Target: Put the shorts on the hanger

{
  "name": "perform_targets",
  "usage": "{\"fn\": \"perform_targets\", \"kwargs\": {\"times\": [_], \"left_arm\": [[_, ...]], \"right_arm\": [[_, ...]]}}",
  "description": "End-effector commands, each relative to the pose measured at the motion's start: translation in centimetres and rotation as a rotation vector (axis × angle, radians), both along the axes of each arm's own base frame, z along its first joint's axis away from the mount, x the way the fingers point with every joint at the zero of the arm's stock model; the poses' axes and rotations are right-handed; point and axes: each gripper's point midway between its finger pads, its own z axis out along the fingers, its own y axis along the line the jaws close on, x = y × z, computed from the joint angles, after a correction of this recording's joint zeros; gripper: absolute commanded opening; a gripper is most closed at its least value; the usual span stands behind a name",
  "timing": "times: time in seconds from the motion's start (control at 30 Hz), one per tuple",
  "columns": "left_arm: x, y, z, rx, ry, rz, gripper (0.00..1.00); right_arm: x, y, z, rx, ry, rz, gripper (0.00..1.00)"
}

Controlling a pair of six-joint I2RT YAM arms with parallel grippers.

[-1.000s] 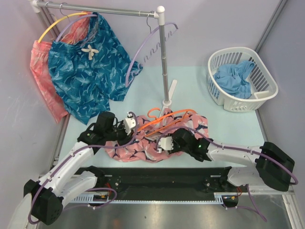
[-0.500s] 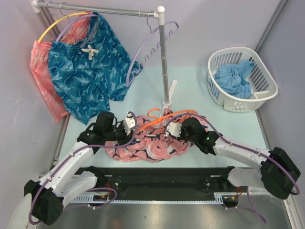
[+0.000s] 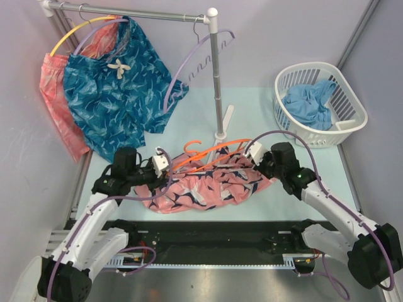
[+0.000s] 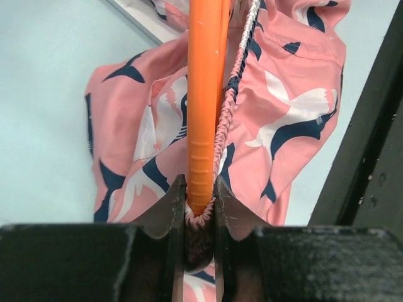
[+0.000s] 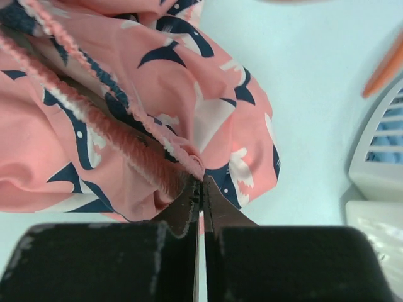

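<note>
Shifted out from mid-garment toward 3 o'clock and pinched shut on the waistband edge: right gripper [image 3: 254,152]; shorts [image 3: 208,185] drawn wider as a result.
Spread across the near middle of the surface [image 3: 302,173], long axis 9 to 3 o'clock, strung between both grippers. Clamped in left gripper [image 3: 162,162] at the 9 o'clock end: hanger [image 3: 214,151] tip together with waistband cord; hanger running from there toward 2 o'clock above the fabric. Nearer to the hanger's free end: right arm, reaching forward, wrist turned toward 9 o'clock. Judged next: waistband over that free end.
</note>
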Motion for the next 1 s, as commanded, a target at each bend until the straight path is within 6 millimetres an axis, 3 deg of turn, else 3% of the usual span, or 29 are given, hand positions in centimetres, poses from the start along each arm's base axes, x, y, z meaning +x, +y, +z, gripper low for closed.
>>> {"fn": "perform_targets", "kwargs": {"times": [0.0,0.2,0.47,0.63,0.83,0.97], "left_arm": [[0.9,2.8,1.1,0.074,-0.115,0.053,0.00],[0.6,3.3,1.3,0.070,-0.139,-0.009,0.00],[-1.8,2.7,1.0,0.121,-0.254,-0.226,0.00],[0.0,3.9,1.1,0.199,-0.262,-0.174,0.00],[2.1,5.4,-0.7,0.314,-0.146,-0.132,0.00],[3.3,6.1,-0.7,0.363,-0.153,-0.103,0.00]], "right_arm": [[0.3,-5.1,-0.3,-0.018,0.056,-0.221,0.00],[0.5,-6.2,-0.7,0.069,0.114,-0.294,0.00],[1.9,-6.8,0.3,0.135,0.118,-0.347,0.00],[1.8,-7.1,2.1,0.141,0.084,-0.337,0.00],[1.8,-6.9,4.5,0.150,0.042,-0.307,0.00],[1.7,-7.0,5.0,0.127,0.030,-0.289,0.00]]}}
